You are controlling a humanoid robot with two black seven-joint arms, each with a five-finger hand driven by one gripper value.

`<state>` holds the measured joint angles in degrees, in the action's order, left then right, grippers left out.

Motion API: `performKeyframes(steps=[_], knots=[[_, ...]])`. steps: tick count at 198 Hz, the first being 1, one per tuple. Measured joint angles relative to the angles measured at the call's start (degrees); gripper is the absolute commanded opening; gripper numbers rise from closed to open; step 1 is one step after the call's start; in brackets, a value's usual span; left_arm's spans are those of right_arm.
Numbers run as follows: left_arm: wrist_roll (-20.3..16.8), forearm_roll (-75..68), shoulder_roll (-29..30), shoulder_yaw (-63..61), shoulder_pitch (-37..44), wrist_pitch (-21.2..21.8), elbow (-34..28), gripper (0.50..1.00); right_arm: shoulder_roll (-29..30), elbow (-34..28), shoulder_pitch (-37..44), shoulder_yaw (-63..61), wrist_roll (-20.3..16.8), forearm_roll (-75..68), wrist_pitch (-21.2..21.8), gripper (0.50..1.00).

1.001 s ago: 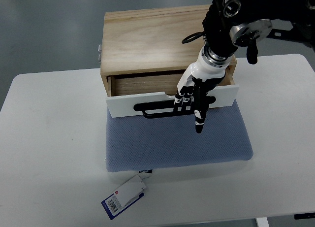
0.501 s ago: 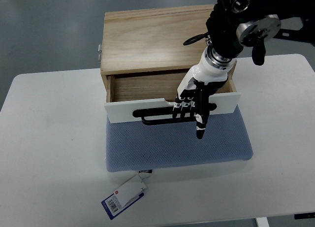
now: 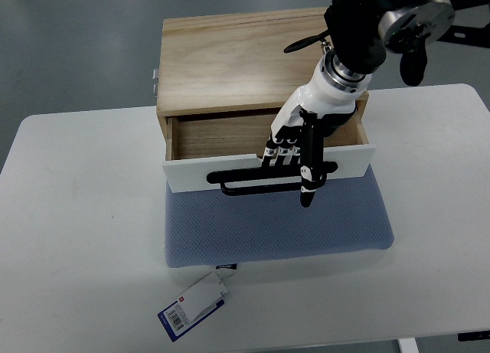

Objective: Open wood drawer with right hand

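Note:
A wooden box stands at the back of the table. Its drawer is pulled partly out, with the wooden inside showing. The drawer has a white front panel with a black handle. My right hand reaches down from the upper right. Its fingers are curled at the panel's top edge, just above the handle. The thumb lies straight across the handle and the front of the panel. Whether the fingers still touch the handle is hidden.
The box and drawer sit over a blue padded mat on a white table. A blue and white tag lies near the table's front edge. Grey floor lies beyond the table.
The drawer slid out toward the front over the first half second. Since then it has stayed put, and my right hand has shifted slightly back and left, off the handle bar.

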<state>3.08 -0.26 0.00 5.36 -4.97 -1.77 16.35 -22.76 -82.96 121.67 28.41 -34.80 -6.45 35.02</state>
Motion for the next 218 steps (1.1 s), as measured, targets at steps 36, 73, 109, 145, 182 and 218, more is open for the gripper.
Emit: performKeyframes(steps=[36, 73, 109, 145, 182, 218], knots=[[0.0, 0.0, 0.0, -0.02, 0.02, 0.0, 0.0, 1.0, -6.6, 6.48, 1.43, -8.51, 0.45, -0.83, 0.0, 0.944], [0.0, 0.0, 0.0, -0.28, 0.01, 0.0, 0.0, 1.0, -13.53, 18.26, -5.15, -19.18, 2.85, -0.73, -0.03, 0.944], [-0.01, -0.05, 0.0, -0.46, 0.02, -0.01, 0.16, 1.0, -18.31, 28.66, -21.22, -37.89, 7.44, -0.28, -0.03, 0.944], [-0.01, -0.11, 0.0, -0.52, 0.03, 0.02, 0.19, 1.0, -17.02, 36.1, -40.1, -60.18, 12.73, -0.24, -5.7, 0.944], [0.0, -0.11, 0.0, -0.53, 0.07, 0.05, 0.19, 1.0, -9.63, 44.99, -55.97, -79.82, 18.84, -0.57, -10.74, 0.944], [0.0, -0.12, 0.0, -0.53, 0.13, 0.26, 0.19, 1.0, -0.49, 52.46, -64.77, -94.92, 22.9, -0.67, -10.9, 0.946]])
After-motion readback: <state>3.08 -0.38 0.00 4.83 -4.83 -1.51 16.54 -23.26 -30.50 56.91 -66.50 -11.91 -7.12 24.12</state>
